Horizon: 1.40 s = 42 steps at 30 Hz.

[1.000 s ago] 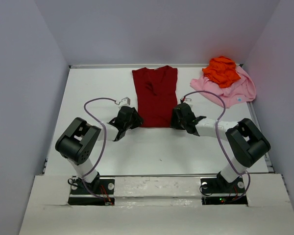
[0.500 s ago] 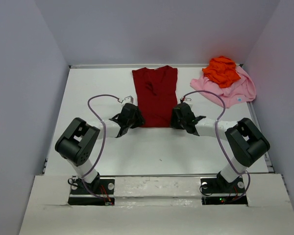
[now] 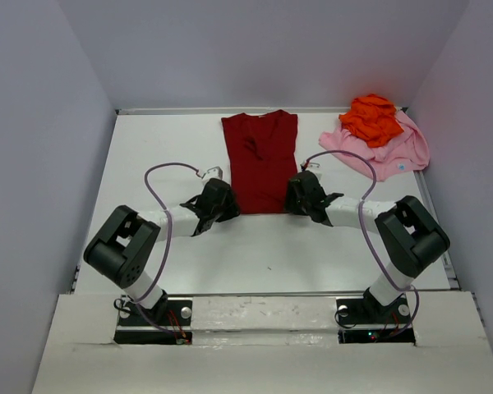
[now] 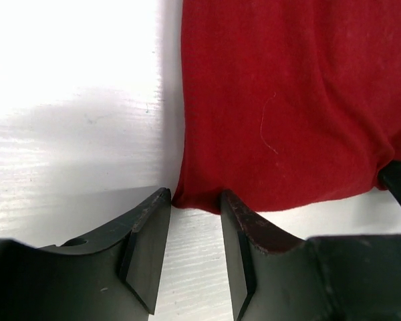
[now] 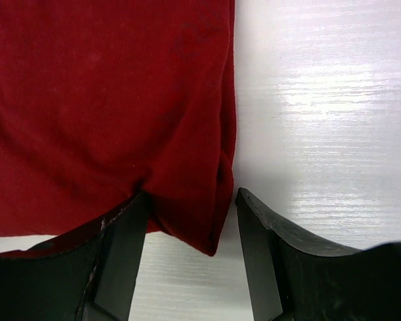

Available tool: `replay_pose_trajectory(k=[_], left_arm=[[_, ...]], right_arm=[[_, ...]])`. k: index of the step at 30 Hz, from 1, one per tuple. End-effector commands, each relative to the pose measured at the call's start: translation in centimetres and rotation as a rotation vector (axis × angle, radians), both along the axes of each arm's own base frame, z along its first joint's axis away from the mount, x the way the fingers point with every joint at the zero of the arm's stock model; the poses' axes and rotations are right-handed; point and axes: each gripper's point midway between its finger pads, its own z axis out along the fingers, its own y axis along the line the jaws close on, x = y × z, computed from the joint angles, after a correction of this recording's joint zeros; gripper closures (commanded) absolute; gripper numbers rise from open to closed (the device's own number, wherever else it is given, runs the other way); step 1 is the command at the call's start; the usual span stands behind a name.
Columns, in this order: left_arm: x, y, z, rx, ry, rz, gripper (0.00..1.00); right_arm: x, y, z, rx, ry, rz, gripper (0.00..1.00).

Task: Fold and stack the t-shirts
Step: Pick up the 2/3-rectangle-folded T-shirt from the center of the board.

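Observation:
The dark red t-shirt (image 3: 261,160) lies folded into a long strip at the table's back middle. My left gripper (image 3: 223,200) is open at its near left corner; in the left wrist view (image 4: 194,195) the corner of the red cloth (image 4: 281,107) sits between the fingertips. My right gripper (image 3: 294,197) is open at the near right corner; in the right wrist view (image 5: 190,200) the bunched corner of the red cloth (image 5: 107,100) lies between the jaws. The bright orange t-shirt (image 3: 371,117) lies crumpled on the light pink t-shirt (image 3: 394,153) at the back right.
The white table (image 3: 263,246) is walled on three sides by pale panels. Purple cables (image 3: 160,176) loop over both arms. The arm bases (image 3: 152,316) stand at the near edge.
My left arm has dropped lower and its gripper has slid in to the red shirt's near left corner. My right gripper has edged slightly left onto the near right corner.

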Motion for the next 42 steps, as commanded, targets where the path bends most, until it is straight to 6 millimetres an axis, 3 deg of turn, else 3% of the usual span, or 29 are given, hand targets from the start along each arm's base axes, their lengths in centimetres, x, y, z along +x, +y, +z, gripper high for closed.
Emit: replay_pose_trajectory(k=[1,6,10,11,12,14,16,22,29,33,34,40,42], left_arm=[[-2.7,1.5,-2.2,0.076,0.09,-0.006,0.5],[-2.9,0.9,-3.0,0.084,0.104,-0.019,0.51],[-2.8,0.6,-3.7,0.09,0.11,-0.026,0.6],[-2.7,0.5,-3.8,0.092,0.112,-0.028,0.68],[-2.7,0.4,-3.9,0.098,0.108,-0.036,0.73],[-2.5,0.2,-3.9,0.101,0.1,-0.037,0.94],[-2.4,0.1,-3.8,0.101,0.095,-0.038,1.0],[-3.0,-0.4,-3.2,0.089,0.078,-0.048,1.0],[-6.4,-1.4,-2.3,0.042,0.072,-0.086,1.0],[-8.5,-1.8,-1.1,-0.005,0.057,-0.094,1.0],[-9.8,-1.7,-1.6,0.002,0.079,-0.1,1.0],[-13.9,-1.6,0.6,-0.074,0.078,-0.098,1.0],[-14.6,-1.7,2.4,-0.11,0.044,-0.082,1.0]], right_arm=[[0.2,0.0,-0.7,-0.017,0.013,-0.006,0.39],[0.2,0.0,-0.7,-0.019,0.013,-0.002,0.39],[0.1,0.1,-0.8,-0.019,0.016,0.001,0.46],[0.0,0.1,-0.8,-0.016,0.017,0.002,0.5],[0.0,0.1,-0.9,-0.018,0.019,0.005,0.63],[-0.1,0.1,-0.8,-0.016,0.018,0.006,0.78],[-0.2,0.0,-0.7,-0.014,0.017,0.005,1.0],[-1.2,0.6,-0.2,0.046,0.031,0.024,1.0],[-6.7,0.9,-0.5,0.136,0.115,0.079,1.0],[-10.1,1.1,0.1,0.162,0.129,0.097,1.0],[-11.2,1.5,0.8,0.173,0.113,0.106,1.0],[-15.5,2.0,2.8,0.223,0.11,0.116,1.0],[-16.3,1.2,3.3,0.211,0.107,0.098,1.0]])
